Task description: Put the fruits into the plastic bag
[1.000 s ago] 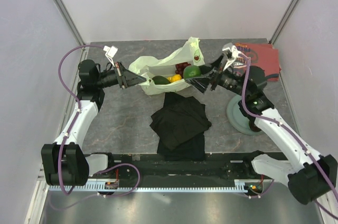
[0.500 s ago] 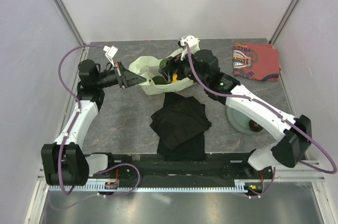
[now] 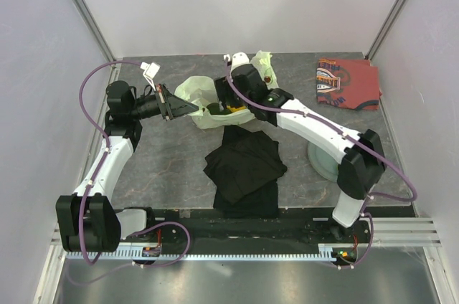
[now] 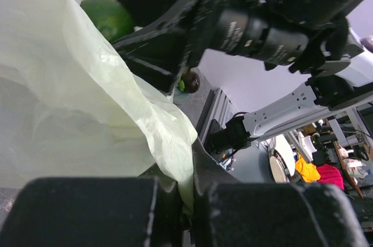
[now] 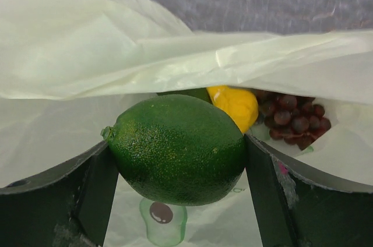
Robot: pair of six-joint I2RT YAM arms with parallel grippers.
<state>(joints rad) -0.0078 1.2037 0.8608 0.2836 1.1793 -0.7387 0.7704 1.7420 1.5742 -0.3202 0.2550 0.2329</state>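
The tabletop (image 3: 165, 168) was grey and stone-patterned, closed in by plain pale walls (image 3: 237, 3) with metal posts in the far corners.

Two arms reached in from the near edge. On the table lay one plastic bag (image 3: 193, 90), one folded black cloth (image 3: 244, 164) just in front of it, one red-orange patterned cloth (image 3: 348, 83) at the far right, and one round grey-green plate (image 3: 320, 160) partly hidden under the right arm.

Three fruits could be counted with certainty in the right wrist view: one lime (image 5: 175, 142), one yellow fruit (image 5: 236, 104) and one dark red grape bunch (image 5: 294, 119). A sliver of darker green behind the lime may have been a fourth, but it was too hidden to tell.

The right gripper (image 5: 178, 162) was inside the mouth of the bag, its fingers (image 5: 87, 194) spread about as wide as the lime and pressed against both its sides, holding it clear above the bag's floor. The yellow fruit and the grapes lay deeper in the bag, beyond the lime, under the upper film.

The left gripper (image 3: 174, 107) was closed tight, pinching the bag's left edge between its pads and holding that side of the opening up.
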